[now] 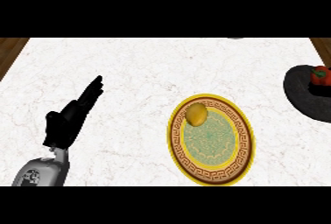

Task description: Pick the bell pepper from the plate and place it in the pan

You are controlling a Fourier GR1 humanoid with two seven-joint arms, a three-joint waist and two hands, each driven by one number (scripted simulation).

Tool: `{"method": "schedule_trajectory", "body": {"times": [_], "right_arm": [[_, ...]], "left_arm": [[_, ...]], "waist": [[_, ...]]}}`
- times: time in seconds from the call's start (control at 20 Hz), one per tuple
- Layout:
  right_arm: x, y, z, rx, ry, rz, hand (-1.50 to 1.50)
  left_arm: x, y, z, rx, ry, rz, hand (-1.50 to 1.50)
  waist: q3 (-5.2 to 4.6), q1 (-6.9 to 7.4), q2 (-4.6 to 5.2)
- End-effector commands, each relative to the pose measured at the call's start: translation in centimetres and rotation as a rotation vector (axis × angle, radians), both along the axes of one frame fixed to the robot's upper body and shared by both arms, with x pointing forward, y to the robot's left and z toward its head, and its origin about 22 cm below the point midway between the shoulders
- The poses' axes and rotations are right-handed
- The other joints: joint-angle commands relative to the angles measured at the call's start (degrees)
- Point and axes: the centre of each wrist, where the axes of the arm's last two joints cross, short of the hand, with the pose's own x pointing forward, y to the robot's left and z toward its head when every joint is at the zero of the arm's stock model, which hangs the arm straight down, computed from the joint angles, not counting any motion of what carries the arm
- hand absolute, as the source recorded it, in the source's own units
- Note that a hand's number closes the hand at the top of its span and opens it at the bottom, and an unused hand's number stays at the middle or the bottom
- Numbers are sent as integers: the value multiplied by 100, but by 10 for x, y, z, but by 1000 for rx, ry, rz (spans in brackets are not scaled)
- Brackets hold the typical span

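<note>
Looking down on the white marbled surface, you see only one hand: the left hand, entering from the lower edge at about 7 o'clock on its grey forearm. The hand is black, held open and empty, its fingers straight and lying close together, tips aimed toward roughly 1 o'clock. It touches nothing you can identify. The right hand does not appear.

The bell pepper is red and sits at the far right edge, at about 3 o'clock from the view's centre. It rests in the pan, a dark, rough-textured vessel that is cut off by the right border. Only part of the pepper shows, but you can see its green stem, which points toward about 10 o'clock. Note that it lies well apart from the left hand, off at about 2 o'clock from that hand, with the plate between them.

The plate is round with a yellow rim, a brown key-pattern band and a pale green centre. It lies just right of the view's centre, toward 5 o'clock. A yellow fruit, lemon-like, rests on the plate's upper left part, at about 11 o'clock within it. Its long axis runs roughly from 12 to 6 o'clock. The plate and pan stand apart.
</note>
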Motion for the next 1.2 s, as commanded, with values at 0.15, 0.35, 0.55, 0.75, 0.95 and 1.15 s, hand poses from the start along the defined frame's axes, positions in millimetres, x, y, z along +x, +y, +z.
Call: {"method": "schedule_trajectory", "body": {"times": [0.15,0.35,0.55,0.75,0.95,1.15], "right_arm": [[-16,-37,2,233,287,-151,-150],[-23,-39,-7,284,203,-84,-150],[-14,-29,-5,379,33,-20,-150],[-16,-44,14,436,-192,-9,-150],[-33,-61,8,576,-298,51,-150],[-61,-88,5,657,-354,123,-150]], "left_arm": [[3,-17,6,-4,-18,-31,0],[-2,-11,1,-2,-23,-30,0],[6,-14,4,-3,-24,-22,0],[9,-3,11,3,-35,-10,0],[12,2,13,11,-19,-11,0],[3,-5,0,-8,-7,-15,0]], "waist": [[11,171,78],[32,229,105],[35,124,90],[47,101,97],[39,37,77],[28,19,57]]}}
